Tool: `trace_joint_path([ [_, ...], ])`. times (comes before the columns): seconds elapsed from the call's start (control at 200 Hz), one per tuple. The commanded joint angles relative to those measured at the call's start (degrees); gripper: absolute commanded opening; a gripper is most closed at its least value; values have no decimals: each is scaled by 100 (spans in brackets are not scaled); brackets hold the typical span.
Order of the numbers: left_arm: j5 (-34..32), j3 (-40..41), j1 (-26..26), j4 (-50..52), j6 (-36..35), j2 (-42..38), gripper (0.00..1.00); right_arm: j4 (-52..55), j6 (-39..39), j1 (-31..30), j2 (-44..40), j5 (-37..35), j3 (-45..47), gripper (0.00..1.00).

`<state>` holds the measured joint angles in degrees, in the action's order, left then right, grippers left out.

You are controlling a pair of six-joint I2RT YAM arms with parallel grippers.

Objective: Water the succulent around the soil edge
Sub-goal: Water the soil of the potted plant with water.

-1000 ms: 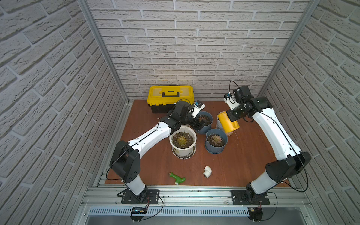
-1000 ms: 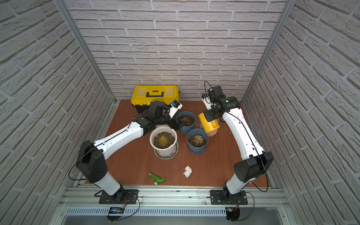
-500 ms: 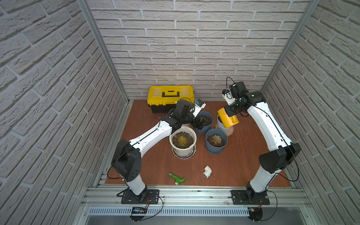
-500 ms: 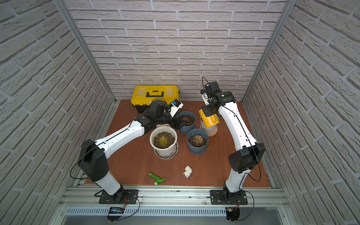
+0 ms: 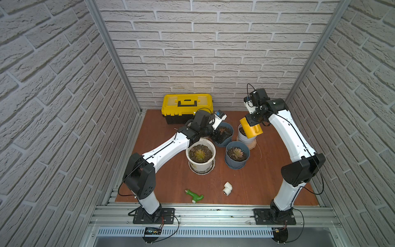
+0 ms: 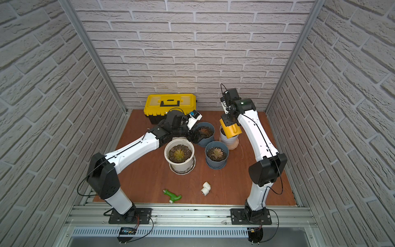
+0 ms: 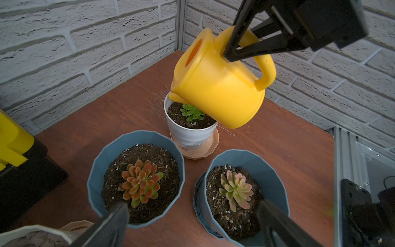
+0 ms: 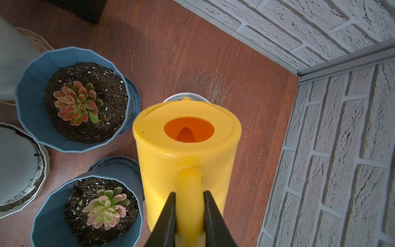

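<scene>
My right gripper is shut on the handle of the yellow watering can, which hangs tilted over a small white pot on a terracotta saucer. In the pot grows a green succulent. The can's spout points down at the pot's far rim, over the soil edge. In both top views the watering can covers most of this pot. My left gripper is open and holds nothing, above the gap between two blue pots.
Two blue pots with reddish succulents and a larger white pot stand left of the can. A yellow toolbox sits at the back. A green fitting and a white pipe elbow lie near the front edge.
The right arm has drawn its elbow inward and lifted its wrist toward the back wall; the can has shifted slightly while staying over the small white pot. The left arm has not moved.
</scene>
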<state>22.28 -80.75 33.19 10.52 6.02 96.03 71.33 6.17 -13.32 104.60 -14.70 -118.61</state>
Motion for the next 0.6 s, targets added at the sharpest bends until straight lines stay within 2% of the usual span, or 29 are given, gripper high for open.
trace_joint_path([
  [0.0,-26,-152,34,-42,-62,64,98,-203,-122,39,-71,-156,-154,2],
  [0.595,-16,-125,91,-42,-87,38,98,-194,-257,356,-272,-204,71,2],
])
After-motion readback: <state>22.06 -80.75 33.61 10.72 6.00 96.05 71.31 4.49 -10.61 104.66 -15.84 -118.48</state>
